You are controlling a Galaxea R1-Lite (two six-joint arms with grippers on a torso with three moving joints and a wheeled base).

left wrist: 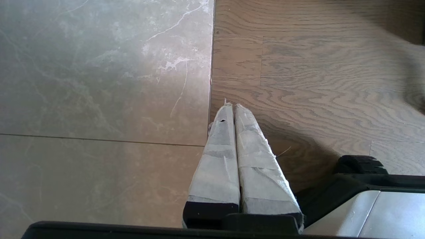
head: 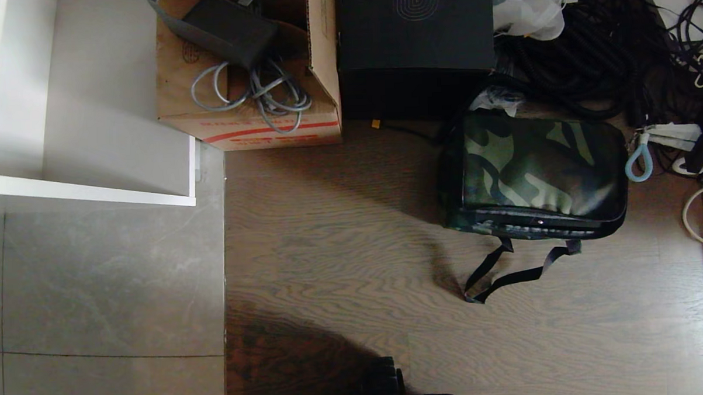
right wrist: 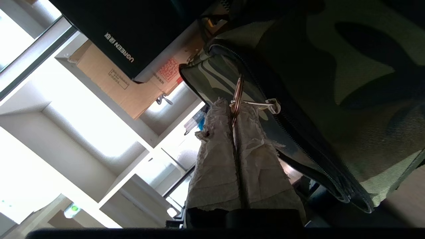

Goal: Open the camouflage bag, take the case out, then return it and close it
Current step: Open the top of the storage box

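The camouflage bag (head: 535, 173) lies on the wooden floor at the right, zipper edge towards me, black straps (head: 518, 272) trailing in front of it. It looks zipped up, and the case is hidden. In the right wrist view my right gripper (right wrist: 234, 107) is shut on a copper ring (right wrist: 237, 94). A white cord (right wrist: 262, 104) ties the ring to the bag's black zipper (right wrist: 298, 142). The camouflage bag (right wrist: 348, 66) fills that view beside the fingers. The head view shows my right gripper beside the bag. My left gripper (left wrist: 234, 106) hangs shut and empty over the seam between tile and wood.
Behind the bag stand a tall black box (head: 416, 37) and a cardboard box (head: 248, 96) holding grey cables. A tangle of black cables (head: 615, 48) lies at the far right. A white shelf unit (head: 88, 192) stands on the grey tiles at the left.
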